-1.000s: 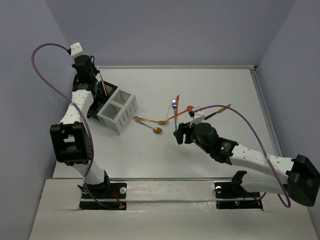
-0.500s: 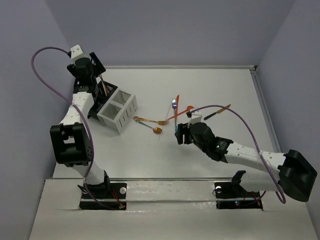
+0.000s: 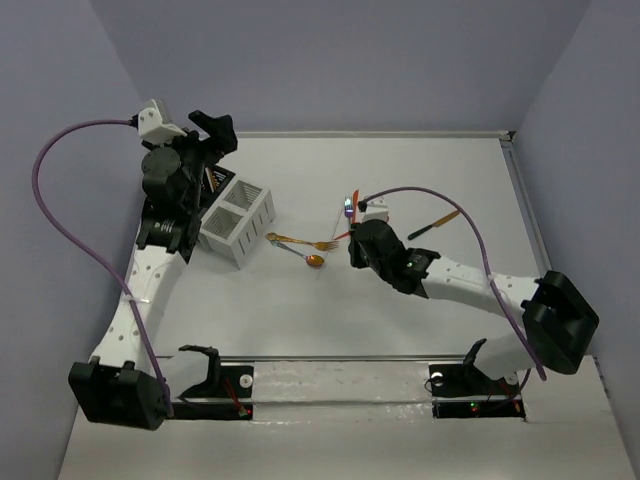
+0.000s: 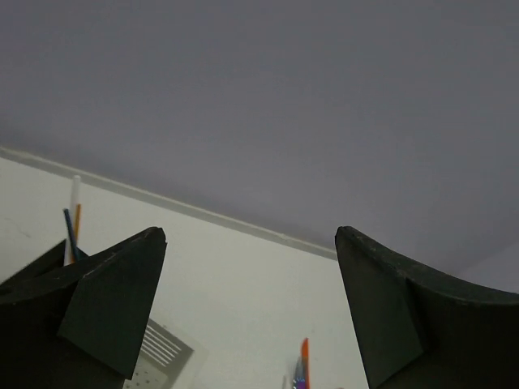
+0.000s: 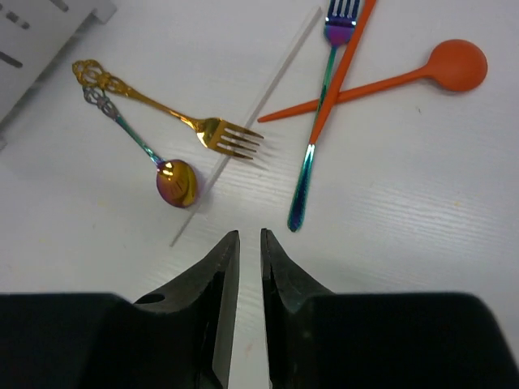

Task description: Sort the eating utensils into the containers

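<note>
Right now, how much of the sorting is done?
Only some. A few sticks already stand upright next to the left end effector, which is open and empty. The right end effector hovers nearly closed, holding nothing I can see. Left on the table: the gold fork, rainbow spoon, blue fork, orange spoon, and more.

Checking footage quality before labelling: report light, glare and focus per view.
Top external: even, diffuse light, faint shadows, sharp. Left wrist: mostly plain wall, left tool dark against it. Right wrist: gold fork crisp, a glint on the spoon bowl, right tool dark.
</note>
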Motion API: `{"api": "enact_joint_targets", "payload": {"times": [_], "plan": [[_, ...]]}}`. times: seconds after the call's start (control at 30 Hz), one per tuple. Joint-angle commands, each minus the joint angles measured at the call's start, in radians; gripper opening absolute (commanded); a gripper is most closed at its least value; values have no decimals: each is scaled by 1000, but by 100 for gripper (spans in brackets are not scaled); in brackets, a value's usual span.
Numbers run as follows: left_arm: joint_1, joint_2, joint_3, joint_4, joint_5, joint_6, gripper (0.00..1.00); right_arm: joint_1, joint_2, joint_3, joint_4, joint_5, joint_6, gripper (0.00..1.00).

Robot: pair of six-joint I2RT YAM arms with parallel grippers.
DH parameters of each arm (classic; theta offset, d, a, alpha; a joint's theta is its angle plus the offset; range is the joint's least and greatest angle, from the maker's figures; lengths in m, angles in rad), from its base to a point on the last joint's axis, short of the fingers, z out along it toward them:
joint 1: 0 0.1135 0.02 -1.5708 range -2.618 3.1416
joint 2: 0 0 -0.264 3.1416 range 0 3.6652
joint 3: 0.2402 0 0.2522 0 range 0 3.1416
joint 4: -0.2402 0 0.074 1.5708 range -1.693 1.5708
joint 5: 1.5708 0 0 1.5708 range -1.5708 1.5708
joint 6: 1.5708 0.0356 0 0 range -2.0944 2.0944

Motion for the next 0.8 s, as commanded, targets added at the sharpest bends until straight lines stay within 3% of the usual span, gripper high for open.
{"api": "enact_joint_targets", "payload": {"times": [0.0, 0.23, 0.37, 0.47, 0.77], "plan": [[-32, -126, -111, -6, 143, -93, 99, -12, 83, 162, -56, 76, 49, 22], [-32, -404, -295, -147, 299, -47, 99, -77, 229, 292, -106, 98, 54, 21], [-41, -556, -418, -182, 310, -6, 99, -113, 296, 404, -125, 71, 55, 29], [-41, -600, -457, -210, 339, 26, 99, -133, 431, 487, -192, 76, 51, 38], [-41, -665, -472, -204, 432, 54, 99, -154, 672, 714, -278, 62, 60, 39]]}}
